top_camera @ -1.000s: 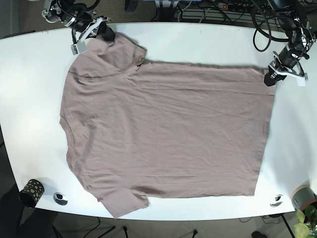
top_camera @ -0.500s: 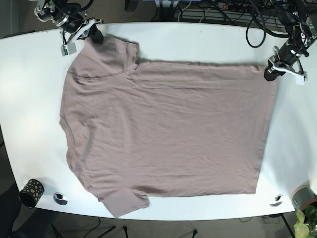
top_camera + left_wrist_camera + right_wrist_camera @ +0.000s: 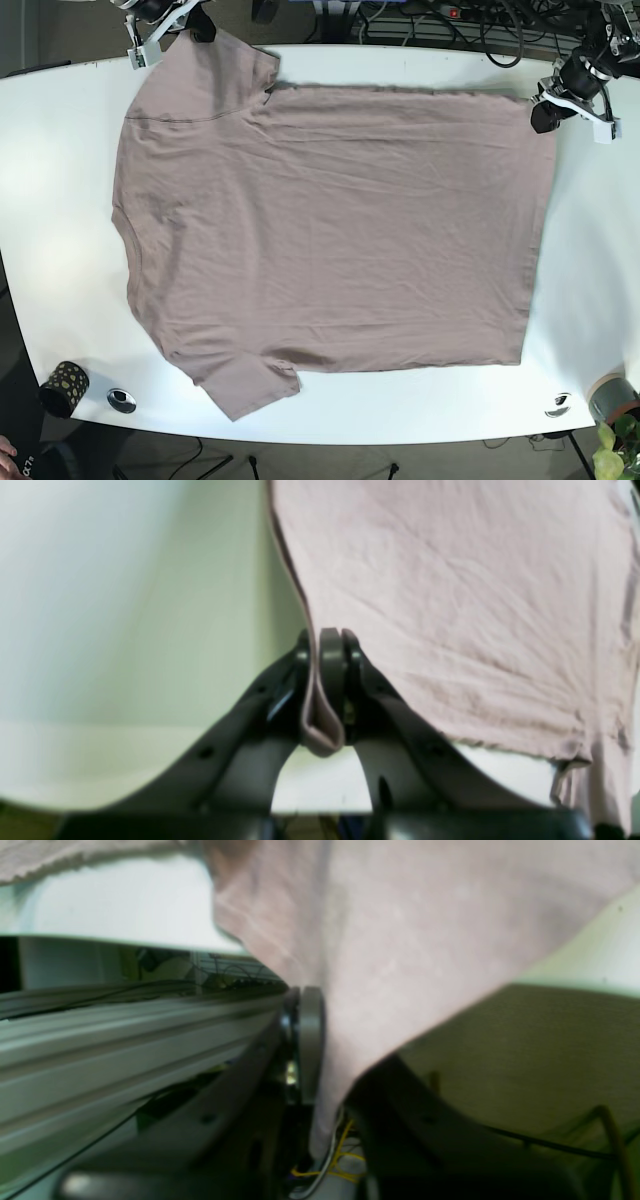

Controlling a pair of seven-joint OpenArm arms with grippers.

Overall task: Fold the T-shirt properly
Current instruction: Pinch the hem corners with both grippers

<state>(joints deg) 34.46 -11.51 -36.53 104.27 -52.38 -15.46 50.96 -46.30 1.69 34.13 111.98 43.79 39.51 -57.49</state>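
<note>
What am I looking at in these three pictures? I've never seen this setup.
A two-armed robot is folding a T-shirt spread on a white table. The base picture looks down from above; the other two come from cameras on each wrist, looking along the gripper. The left gripper is clamped on the shirt's hem corner, at the overhead picture's right. The right gripper pinches a sleeve, at upper left. Along the front edge stand a dark patterned cup and two small round discs.

No readable text, label, brand, number or sign in any view, except a few printed letters on a person's dark clothing at the overhead picture's bottom-left corner.
</note>
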